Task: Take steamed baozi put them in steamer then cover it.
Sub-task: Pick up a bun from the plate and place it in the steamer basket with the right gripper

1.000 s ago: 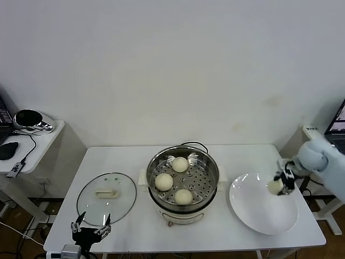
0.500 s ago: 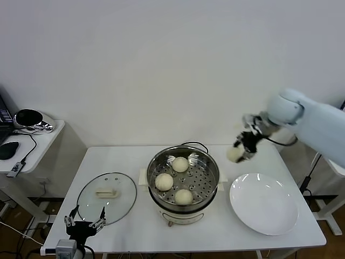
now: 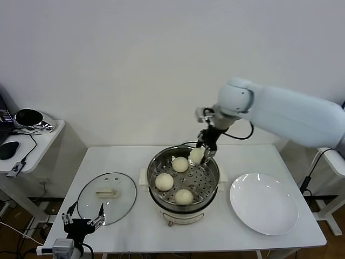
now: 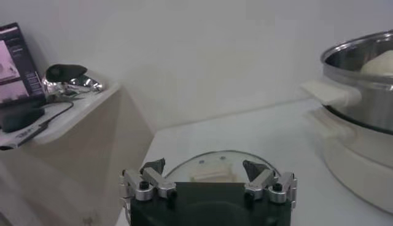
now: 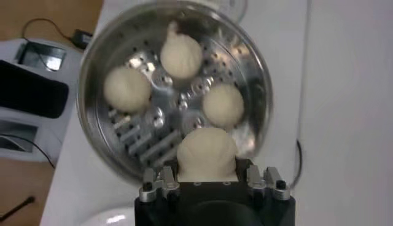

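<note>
Right jaws closed on a steamed baozi, gripping it from both sides; held in the air over the far rim of the steamer, inside the pot's outline, not touching the tray. In the right wrist view the held bun sits directly between the jaws, with the steamer open beneath them.

Three more baozi lie on the perforated tray below the right jaws: one just beside the held bun, toward the far side; one farther toward the left arm's side; one at the near edge. All three sit apart from one another.

White plate on the bench, well off to the right of the right jaws, beside the steamer.

Left jaws spread wide, holding nothing, held well above the near edge of the bench. The glass cover lies flat on the bench just beyond them, handle up, beside the steamer's cream base. In the left wrist view the cover shows straight ahead between the two open fingers.

A side table stands well to the left of the left jaws.
</note>
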Robot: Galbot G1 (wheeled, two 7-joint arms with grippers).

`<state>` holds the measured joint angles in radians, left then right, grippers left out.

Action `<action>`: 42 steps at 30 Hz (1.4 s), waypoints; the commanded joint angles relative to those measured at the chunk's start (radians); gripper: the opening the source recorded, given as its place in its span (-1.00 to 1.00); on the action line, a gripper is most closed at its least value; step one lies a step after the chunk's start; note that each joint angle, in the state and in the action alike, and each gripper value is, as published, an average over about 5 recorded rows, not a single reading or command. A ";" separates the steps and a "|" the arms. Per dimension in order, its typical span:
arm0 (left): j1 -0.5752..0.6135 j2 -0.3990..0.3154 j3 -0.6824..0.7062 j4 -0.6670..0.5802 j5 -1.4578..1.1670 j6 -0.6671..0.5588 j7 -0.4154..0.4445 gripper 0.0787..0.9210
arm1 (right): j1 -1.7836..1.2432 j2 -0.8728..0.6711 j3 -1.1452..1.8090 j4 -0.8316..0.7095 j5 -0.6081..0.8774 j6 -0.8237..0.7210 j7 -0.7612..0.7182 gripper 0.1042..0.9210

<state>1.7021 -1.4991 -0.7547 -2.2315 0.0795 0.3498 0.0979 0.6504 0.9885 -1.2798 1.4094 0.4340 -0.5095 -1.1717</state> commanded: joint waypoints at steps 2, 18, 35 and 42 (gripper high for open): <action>0.001 -0.004 -0.001 -0.002 0.001 0.000 -0.001 0.77 | -0.029 0.083 -0.079 -0.020 -0.028 -0.044 0.020 0.14; -0.011 -0.011 0.007 0.021 0.001 0.000 0.001 0.77 | -0.108 0.067 -0.085 -0.023 -0.085 -0.067 0.056 0.14; -0.013 -0.011 0.012 0.027 0.003 0.000 0.005 0.77 | -0.137 0.031 -0.052 -0.014 -0.094 -0.078 0.091 0.60; -0.011 -0.013 0.013 0.019 0.002 0.001 0.014 0.77 | -0.061 -0.109 0.049 0.056 -0.053 -0.072 0.075 0.76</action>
<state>1.6906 -1.5123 -0.7418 -2.2096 0.0818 0.3502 0.1079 0.5433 0.9862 -1.3049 1.4169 0.3579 -0.5819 -1.0926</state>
